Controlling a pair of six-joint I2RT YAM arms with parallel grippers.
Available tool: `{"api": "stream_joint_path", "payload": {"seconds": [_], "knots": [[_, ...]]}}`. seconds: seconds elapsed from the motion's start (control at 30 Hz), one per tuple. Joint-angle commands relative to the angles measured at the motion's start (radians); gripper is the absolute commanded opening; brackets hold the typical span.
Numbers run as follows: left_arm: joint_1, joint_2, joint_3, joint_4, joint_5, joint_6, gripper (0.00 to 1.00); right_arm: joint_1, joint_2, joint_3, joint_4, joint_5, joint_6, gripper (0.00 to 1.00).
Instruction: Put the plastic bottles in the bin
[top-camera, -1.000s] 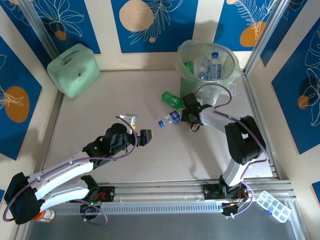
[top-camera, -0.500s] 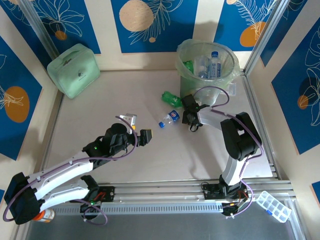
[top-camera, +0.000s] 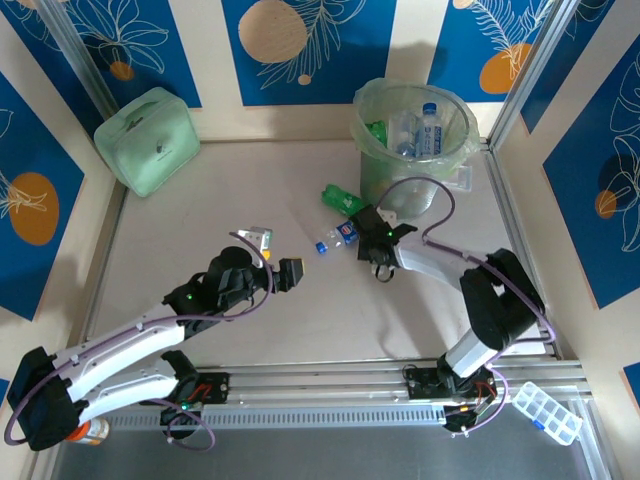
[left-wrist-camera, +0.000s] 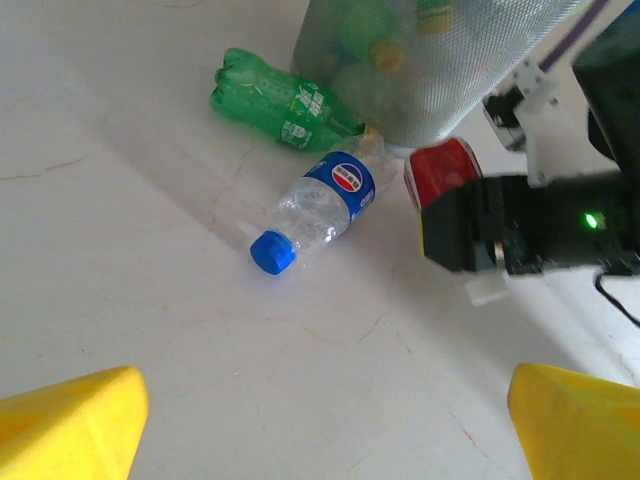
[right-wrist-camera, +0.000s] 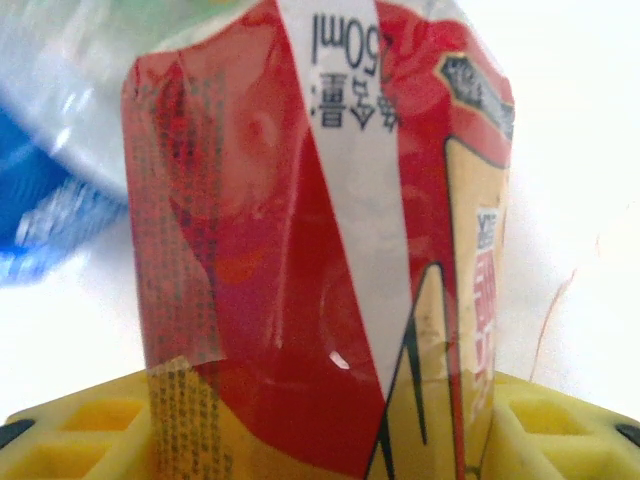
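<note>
A crushed red-labelled bottle (right-wrist-camera: 320, 230) stands between my right gripper's (right-wrist-camera: 320, 440) yellow fingers (right-wrist-camera: 90, 430), which are shut against both its sides. In the top view that gripper (top-camera: 368, 232) sits low at the foot of the bin (top-camera: 385, 172), a pale-green bucket with several bottles inside. A clear bottle with a blue label and cap (top-camera: 340, 236) lies just left of it, and a green bottle (top-camera: 343, 197) lies behind. The left wrist view shows the same blue bottle (left-wrist-camera: 325, 205), green bottle (left-wrist-camera: 275, 95), red bottle (left-wrist-camera: 440, 165) and bin (left-wrist-camera: 440, 60). My left gripper (top-camera: 275, 255) is open and empty, short of the blue bottle.
A mint-green case (top-camera: 150, 138) leans in the far left corner. An orange-capped jar (top-camera: 85, 432) and a clear compartment box (top-camera: 545, 412) lie off the table's near edge. Aluminium rails (top-camera: 520, 250) border the right side. Bare tabletop (top-camera: 200, 210) lies left of the bottles.
My right gripper has closed in on the red-labelled bottle and its arm has swung lower and outward. The blue bottle shifted slightly. The left arm has stayed still.
</note>
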Motion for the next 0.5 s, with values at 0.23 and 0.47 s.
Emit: {"api": "stream_joint_path", "payload": {"seconds": [0.23, 0.47], "knots": [[-0.009, -0.047, -0.025, 0.014, -0.013, -0.002, 0.93, 0.299, -0.138, -0.193, -0.105, -0.027, 0.231, 0.55], [-0.009, -0.037, -0.024, 0.017, -0.015, 0.0, 0.92, 0.385, -0.129, -0.204, -0.193, 0.019, 0.264, 0.66]]}}
